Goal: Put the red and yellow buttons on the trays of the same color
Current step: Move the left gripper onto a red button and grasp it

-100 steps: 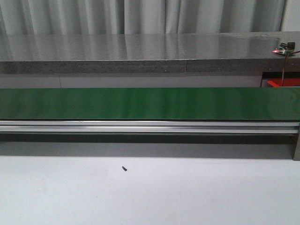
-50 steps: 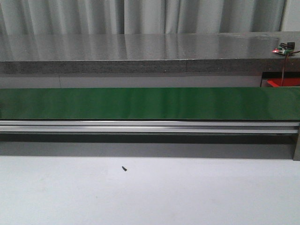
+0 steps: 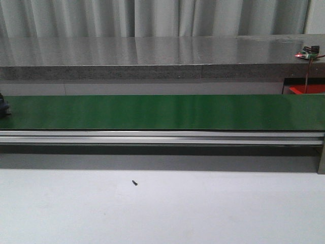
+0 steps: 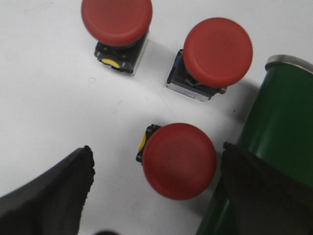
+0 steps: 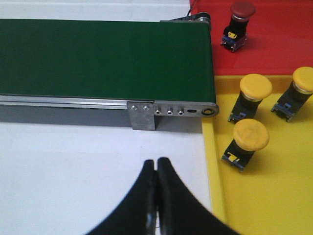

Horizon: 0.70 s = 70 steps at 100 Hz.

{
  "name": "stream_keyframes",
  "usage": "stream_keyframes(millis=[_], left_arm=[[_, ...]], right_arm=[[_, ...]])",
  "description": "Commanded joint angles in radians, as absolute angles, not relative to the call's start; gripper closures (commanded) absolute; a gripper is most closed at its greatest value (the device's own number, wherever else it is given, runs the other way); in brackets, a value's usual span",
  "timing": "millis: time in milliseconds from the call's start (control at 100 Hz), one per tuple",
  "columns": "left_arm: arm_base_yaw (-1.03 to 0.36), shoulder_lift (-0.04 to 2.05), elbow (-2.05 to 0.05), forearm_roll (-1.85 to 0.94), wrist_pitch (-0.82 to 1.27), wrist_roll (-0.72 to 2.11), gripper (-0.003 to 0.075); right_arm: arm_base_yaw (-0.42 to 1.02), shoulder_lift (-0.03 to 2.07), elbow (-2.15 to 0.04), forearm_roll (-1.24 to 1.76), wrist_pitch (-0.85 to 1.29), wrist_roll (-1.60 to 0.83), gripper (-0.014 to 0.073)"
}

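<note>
Three red buttons stand on the white table in the left wrist view. One red button (image 4: 179, 160) lies between the fingers of my open left gripper (image 4: 157, 159), untouched, beside the green belt's end (image 4: 283, 132). Two others (image 4: 117, 19) (image 4: 217, 51) stand farther off. My right gripper (image 5: 156, 164) is shut on nothing above the white table. Ahead of it lie the red tray (image 5: 279, 46), holding one red button (image 5: 238, 22), and the yellow tray (image 5: 279, 200), holding three yellow buttons (image 5: 255, 88) (image 5: 303, 81) (image 5: 250, 135).
The long green belt (image 3: 162, 112) on its aluminium rail (image 3: 162, 137) runs across the front view, with a grey counter (image 3: 152, 56) behind. A red tray corner (image 3: 307, 90) shows at its right end. A small dark speck (image 3: 134, 182) lies on the table. A dark shape (image 3: 3, 105) sits at the belt's left edge.
A small dark shape has come into the front view at the belt's far left edge. Nothing else differs.
</note>
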<state>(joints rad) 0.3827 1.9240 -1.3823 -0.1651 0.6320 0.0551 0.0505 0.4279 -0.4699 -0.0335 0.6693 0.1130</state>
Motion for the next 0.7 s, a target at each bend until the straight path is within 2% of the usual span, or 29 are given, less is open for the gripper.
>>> stream_keyframes(millis=[0,530,690], left_arm=[[0.383,1.890,-1.426,-0.196,0.590,0.068,0.0185],[0.383,1.942,-1.441,-0.196,0.589,0.068,0.0190],[0.383,1.942,-1.441,-0.196,0.584,0.068,0.0302]], right_arm=[[0.052,0.432,-0.498,-0.036,0.601,0.105,0.0653],[0.052,0.432,-0.498,-0.036,0.601,0.105,0.0653],[0.052,0.432,-0.498,-0.036,0.601,0.105,0.0653]])
